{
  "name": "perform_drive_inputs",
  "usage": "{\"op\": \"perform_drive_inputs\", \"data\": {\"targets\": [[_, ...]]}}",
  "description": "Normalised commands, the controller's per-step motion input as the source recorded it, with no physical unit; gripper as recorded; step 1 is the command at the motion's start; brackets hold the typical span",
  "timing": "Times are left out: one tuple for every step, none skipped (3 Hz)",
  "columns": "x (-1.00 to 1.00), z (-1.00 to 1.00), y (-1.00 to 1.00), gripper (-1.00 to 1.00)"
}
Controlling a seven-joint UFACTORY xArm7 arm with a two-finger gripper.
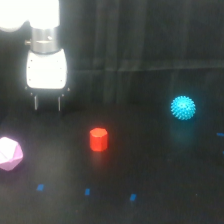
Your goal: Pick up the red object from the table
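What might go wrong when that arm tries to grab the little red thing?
The gripper hangs above and to the exterior view's left of the red object, so it must travel sideways and could misjudge its descent. The object looks small and faceted; thin fingers may knock it over. The pink polyhedron lies near that side and might get bumped.

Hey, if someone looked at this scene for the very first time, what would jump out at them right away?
Probably the small bright red faceted cylinder, standing alone near the middle of the flat black matte table. Next, the glaring white robot arm with its open pincer hanging at the exterior view's upper left, not touching anything. A cyan spiky ball sits at the view's right and a pale pink polyhedron at its left edge.
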Motion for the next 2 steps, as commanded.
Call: {"op": "perform_drive_inputs", "data": {"targets": [[1.00,-0.41,-0.95,0.49],[0.98,-0.68,-0.50,0.95]]}}
